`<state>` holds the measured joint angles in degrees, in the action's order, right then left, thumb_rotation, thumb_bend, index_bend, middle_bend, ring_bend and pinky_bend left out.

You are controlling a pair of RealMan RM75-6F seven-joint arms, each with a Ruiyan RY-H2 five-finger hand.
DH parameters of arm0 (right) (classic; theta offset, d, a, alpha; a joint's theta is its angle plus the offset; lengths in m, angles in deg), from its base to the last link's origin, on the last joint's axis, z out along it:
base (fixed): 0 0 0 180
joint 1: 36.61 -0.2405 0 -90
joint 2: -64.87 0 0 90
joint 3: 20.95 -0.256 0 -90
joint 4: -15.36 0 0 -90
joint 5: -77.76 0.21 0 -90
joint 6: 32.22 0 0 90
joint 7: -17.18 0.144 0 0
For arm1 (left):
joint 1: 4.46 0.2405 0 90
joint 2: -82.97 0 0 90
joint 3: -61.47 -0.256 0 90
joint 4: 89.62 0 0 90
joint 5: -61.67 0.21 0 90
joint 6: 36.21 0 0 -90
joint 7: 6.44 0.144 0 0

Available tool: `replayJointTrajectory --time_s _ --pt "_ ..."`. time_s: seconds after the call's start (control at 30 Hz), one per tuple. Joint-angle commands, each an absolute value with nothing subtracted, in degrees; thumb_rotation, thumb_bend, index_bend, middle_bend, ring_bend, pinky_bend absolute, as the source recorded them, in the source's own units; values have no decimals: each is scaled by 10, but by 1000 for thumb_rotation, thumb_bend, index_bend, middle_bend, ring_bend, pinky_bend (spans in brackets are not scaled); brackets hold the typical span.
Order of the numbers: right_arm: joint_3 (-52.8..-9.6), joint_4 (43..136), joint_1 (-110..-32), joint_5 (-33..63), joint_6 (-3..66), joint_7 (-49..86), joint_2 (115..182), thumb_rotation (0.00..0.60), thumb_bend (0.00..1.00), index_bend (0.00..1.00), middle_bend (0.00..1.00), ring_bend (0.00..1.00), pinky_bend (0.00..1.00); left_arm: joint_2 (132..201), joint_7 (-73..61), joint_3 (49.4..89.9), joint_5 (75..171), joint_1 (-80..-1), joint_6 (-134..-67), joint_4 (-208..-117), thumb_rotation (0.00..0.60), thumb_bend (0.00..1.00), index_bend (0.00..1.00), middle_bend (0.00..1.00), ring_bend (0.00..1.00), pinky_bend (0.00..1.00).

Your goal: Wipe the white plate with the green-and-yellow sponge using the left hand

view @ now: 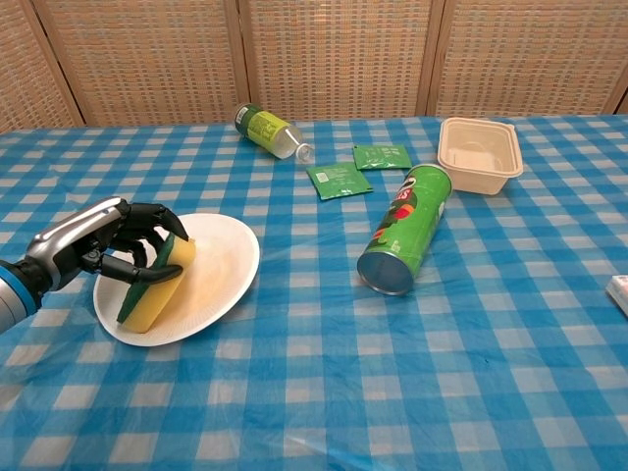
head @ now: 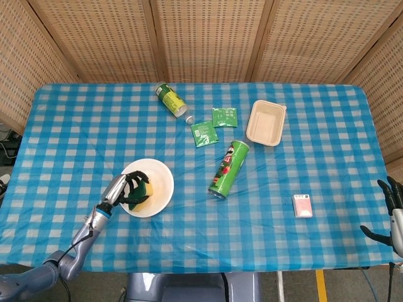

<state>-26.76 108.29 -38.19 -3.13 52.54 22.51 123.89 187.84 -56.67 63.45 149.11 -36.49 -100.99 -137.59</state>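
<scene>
Yellow foam with a green scouring back, that's the sponge point(view: 157, 285), and my left robot hand point(view: 123, 250) is clamped on it, fingers wrapped over the top, pressing it onto the near-left part of the white plate point(view: 231, 260). My right robot hand point(head: 391, 211) hangs off the tabletop's far right edge, fingers apart, holding nothing. Risk now, as I judge it: the plate is light and sits on slick cloth, so a hard push could skid or tip it at the rim. The Pringles can point(view: 404, 242) lies to the right, clear for now. Blue-checked cloth point(view: 314, 392) covers the tabletop; woven rattan panels point(view: 334, 54) stand behind.
</scene>
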Motion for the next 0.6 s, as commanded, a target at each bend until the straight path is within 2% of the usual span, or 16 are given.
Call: replayJointTrajectory --time_s 0.03,0.37,0.5,0.6 --pt "-267 1083 -382 -32 526 225 1239 600 0 23 0 0 0 1869 -574 640 1493 -365 -1021 -1388 600 382 489 413 487 537" --pt "-267 1086 -380 -34 529 226 1238 600 0 23 0 0 0 1779 -576 670 1492 -367 -1062 -1478 600 383 490 413 488 537" --pt "-266 1086 -381 -35 527 222 1239 600 0 23 0 0 0 1756 -545 688 1475 -377 -1047 -1480 600 383 489 413 488 537" --pt "-266 1086 -382 -35 525 217 1240 600 0 23 0 0 0 1745 -500 697 1458 -396 -1007 -1458 600 393 490 413 488 537"
